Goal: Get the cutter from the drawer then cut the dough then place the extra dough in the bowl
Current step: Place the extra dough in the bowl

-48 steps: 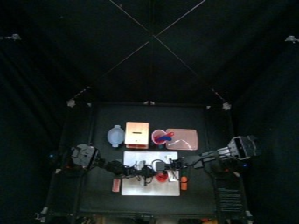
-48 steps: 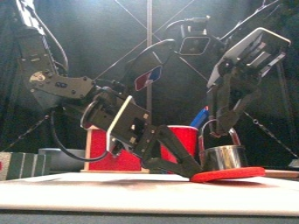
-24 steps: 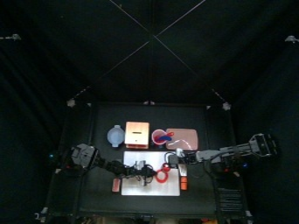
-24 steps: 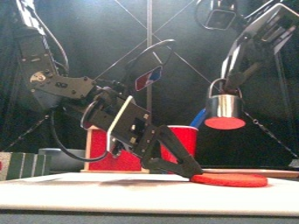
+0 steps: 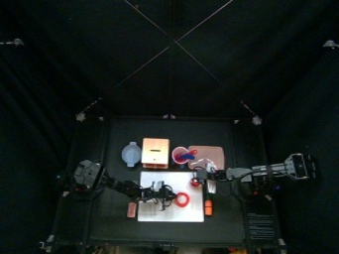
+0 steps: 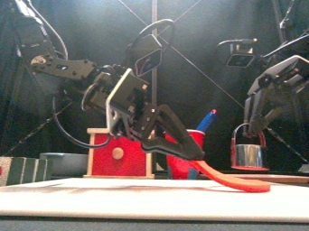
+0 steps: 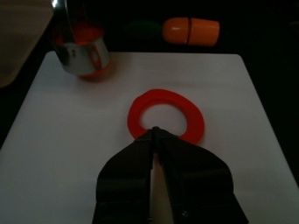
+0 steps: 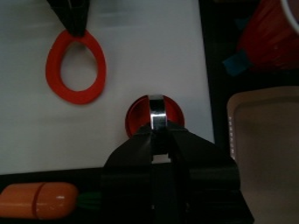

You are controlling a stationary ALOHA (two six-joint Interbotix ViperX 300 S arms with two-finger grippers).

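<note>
Left pincer [image 7: 156,136] is closed narrow on the near edge of the red dough ring [image 6: 239,184]. That edge is raised off the white board [image 7: 233,87], while the far end droops down and seems to touch the board. The ring is an oval whose long axis runs straight away from the pincer, so it hangs from a single point on its rim and would likely stretch or swing when lifted. Toward the board's right edge, the right pincer [image 8: 156,122] is clamped on the wire handle of the round metal cutter [image 6: 250,156]. Red shows inside the cutter, probably the cut-out disc, and it is hard to say whether it rests on the board or hangs just above it. Farther back stands the wooden box [image 5: 157,153], and just beside it on the left is the blue-grey bowl [image 5: 130,154], at the back left of the worktop [image 5: 133,129]. From the held ring, the bowl lies behind and to the left. That puts it on the left arm's own side, so this arm is the nearer one for carrying the ring over.
</note>
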